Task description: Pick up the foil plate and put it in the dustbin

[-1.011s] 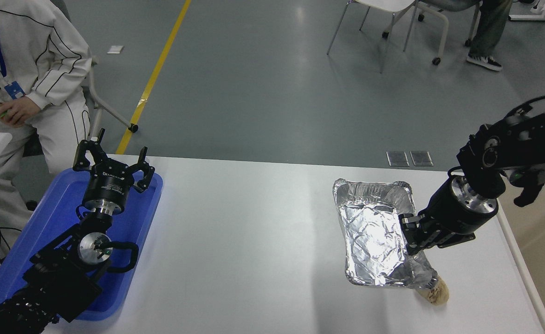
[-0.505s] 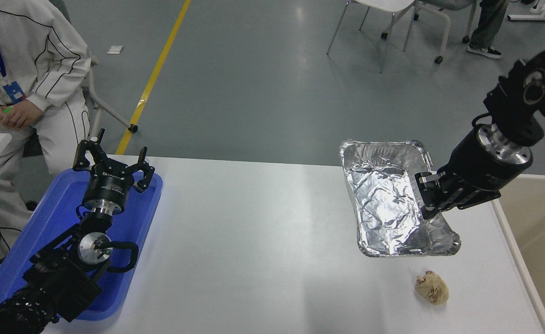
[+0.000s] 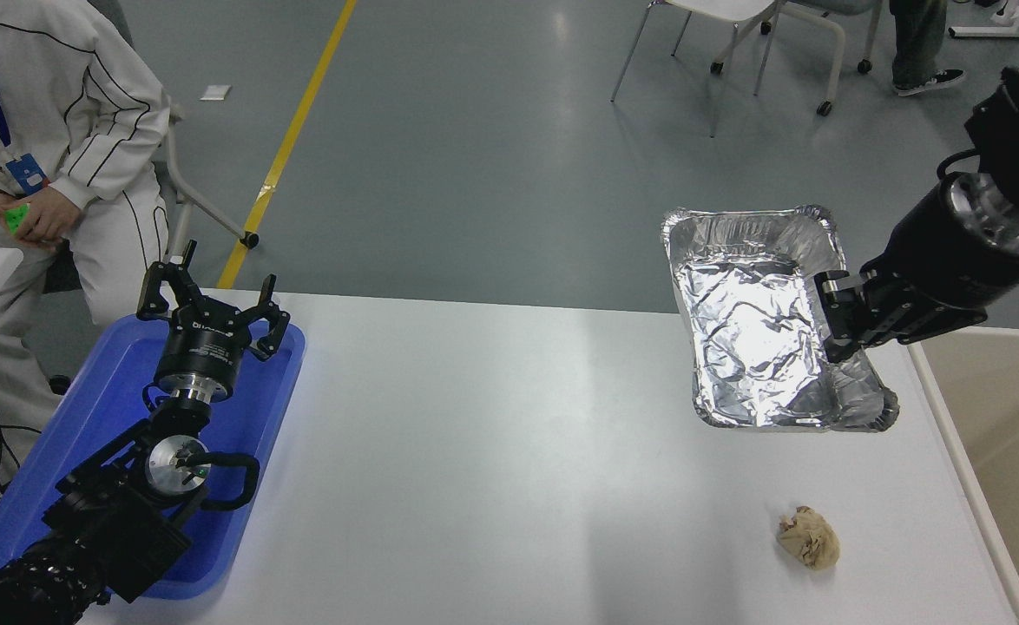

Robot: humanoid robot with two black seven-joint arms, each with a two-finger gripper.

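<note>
The shiny crinkled foil plate (image 3: 757, 330) hangs in the air above the table's far right part, tilted toward the camera. My right gripper (image 3: 841, 323) is shut on its right rim, the arm reaching in from the upper right. The beige dustbin (image 3: 987, 486) stands just past the table's right edge; only its left rim and part of its inside show. My left gripper (image 3: 207, 305) is parked open over the blue tray at the lower left.
A crumpled tan paper ball (image 3: 809, 538) lies on the white table (image 3: 492, 451) near the front right. A flat blue tray (image 3: 110, 382) sits at the left edge. A seated person in white (image 3: 49, 130) is at the far left. Chairs stand beyond the table.
My right gripper has lifted the foil plate off the table and carried it up and to the right, toward the dustbin. The paper ball is now uncovered. The left arm has not moved.
</note>
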